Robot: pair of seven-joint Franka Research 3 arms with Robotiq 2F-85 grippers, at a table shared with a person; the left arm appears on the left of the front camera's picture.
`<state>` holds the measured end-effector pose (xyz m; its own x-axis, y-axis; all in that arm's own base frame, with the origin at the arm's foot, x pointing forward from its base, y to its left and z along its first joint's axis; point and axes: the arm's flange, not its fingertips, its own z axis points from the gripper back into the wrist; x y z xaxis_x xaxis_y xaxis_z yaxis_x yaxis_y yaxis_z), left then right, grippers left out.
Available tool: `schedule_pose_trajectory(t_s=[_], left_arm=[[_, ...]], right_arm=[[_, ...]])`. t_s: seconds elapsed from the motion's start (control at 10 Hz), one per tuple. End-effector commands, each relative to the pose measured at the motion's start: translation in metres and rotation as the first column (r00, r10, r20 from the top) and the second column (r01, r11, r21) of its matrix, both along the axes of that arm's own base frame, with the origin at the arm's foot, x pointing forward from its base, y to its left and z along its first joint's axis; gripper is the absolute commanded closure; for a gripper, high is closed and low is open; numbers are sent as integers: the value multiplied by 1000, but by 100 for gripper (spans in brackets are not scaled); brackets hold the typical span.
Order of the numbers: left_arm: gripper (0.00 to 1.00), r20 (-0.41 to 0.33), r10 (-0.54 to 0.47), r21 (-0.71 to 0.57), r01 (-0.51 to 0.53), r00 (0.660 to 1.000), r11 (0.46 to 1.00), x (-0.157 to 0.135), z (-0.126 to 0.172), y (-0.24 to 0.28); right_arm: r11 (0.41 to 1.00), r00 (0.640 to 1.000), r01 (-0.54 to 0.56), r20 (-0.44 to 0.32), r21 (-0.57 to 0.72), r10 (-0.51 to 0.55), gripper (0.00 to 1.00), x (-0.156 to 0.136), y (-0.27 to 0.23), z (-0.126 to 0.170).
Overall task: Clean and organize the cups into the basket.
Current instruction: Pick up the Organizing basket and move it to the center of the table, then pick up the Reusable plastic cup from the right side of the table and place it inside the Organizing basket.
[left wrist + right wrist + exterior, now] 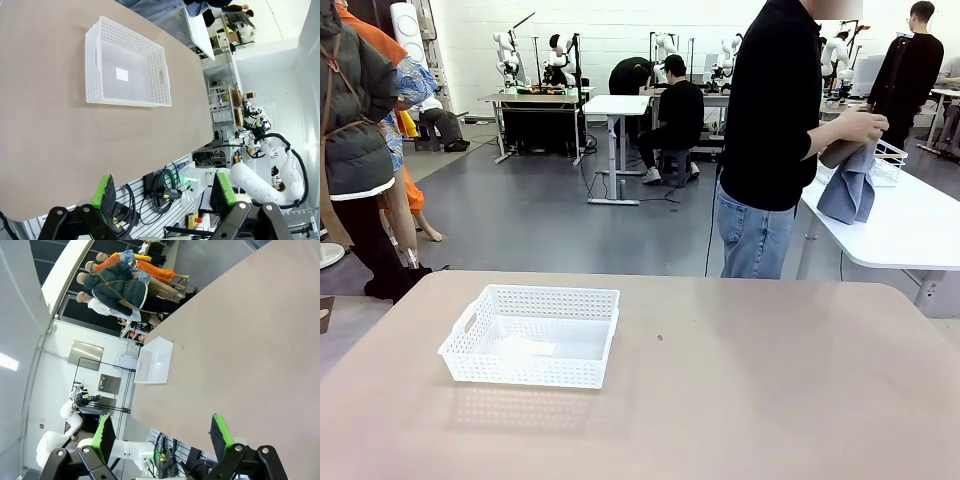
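Observation:
The white lattice basket [526, 371] sits on the tan table [770, 400] left of centre, with nothing in it but a small white label. It also lies ahead of my open left gripper [163, 194], as the basket [91, 65], and far off from my open right gripper [162, 436], as the basket [153, 360]. Both grippers hang back over the table's near edge with nothing between their green pads. At the far side a person [770, 110] holds a brownish cup [840, 152] in both hands, mostly wrapped in a grey-blue cloth [850, 190].
A second white table [910, 225] stands to the person's right with a white wire rack [888, 162] on it. Cables and equipment [165, 187] hang below the near table edge.

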<state>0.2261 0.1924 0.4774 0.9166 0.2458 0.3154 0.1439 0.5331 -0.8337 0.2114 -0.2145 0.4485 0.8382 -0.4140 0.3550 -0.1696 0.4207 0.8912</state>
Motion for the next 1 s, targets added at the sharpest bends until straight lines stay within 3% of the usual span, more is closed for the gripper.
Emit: schedule_pose_trajectory(t_s=[0.0, 0.9], left_arm=[[0, 11, -8, -11, 8, 1000, 1000, 0, 0, 1], [0, 11, -8, -11, 8, 1000, 1000, 0, 0, 1]], right_arm=[[1000, 1000, -8, -8, 4, 8, 0, -2, 0, -1], [1000, 1000, -8, -8, 4, 8, 0, -2, 0, -1]])
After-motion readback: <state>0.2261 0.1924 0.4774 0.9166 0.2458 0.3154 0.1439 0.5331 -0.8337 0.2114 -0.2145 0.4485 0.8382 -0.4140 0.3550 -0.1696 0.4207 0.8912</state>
